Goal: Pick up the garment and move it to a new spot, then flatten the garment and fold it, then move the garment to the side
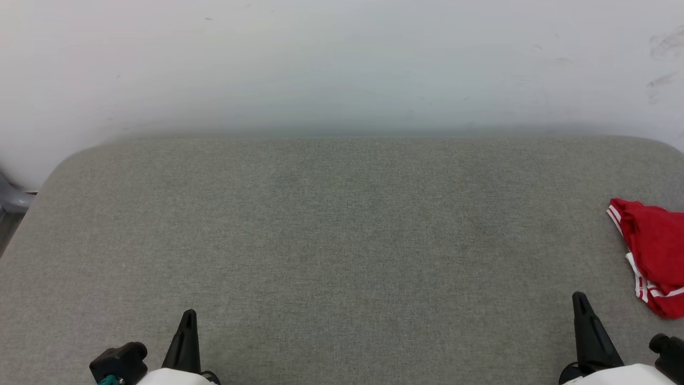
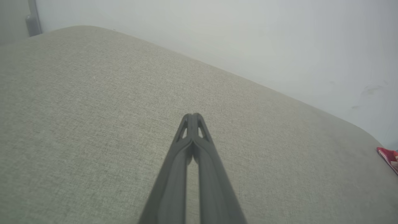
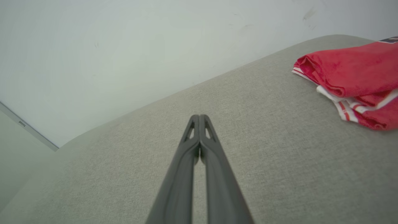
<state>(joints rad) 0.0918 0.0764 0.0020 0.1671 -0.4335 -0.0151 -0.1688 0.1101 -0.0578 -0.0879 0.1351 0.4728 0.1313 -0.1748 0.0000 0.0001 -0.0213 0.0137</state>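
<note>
The garment [image 1: 654,251] is red with white-and-red striped trim and lies bunched at the right edge of the grey fabric surface [image 1: 342,235]. In the right wrist view the garment [image 3: 351,81] sits up and to the right of my right gripper [image 3: 199,116], whose tips meet with nothing between them. In the head view that right gripper [image 1: 580,299] stands at the lower right, left of the garment and apart from it. My left gripper [image 1: 188,315] rests at the lower left, far from the garment. Its tips [image 2: 192,115] are pressed together, empty. A red sliver of the garment [image 2: 388,155] shows at the left wrist view's right edge.
A pale wall [image 1: 342,64] rises behind the surface's far edge. The surface has rounded far corners. A grey object [image 1: 10,200] stands off its far left corner.
</note>
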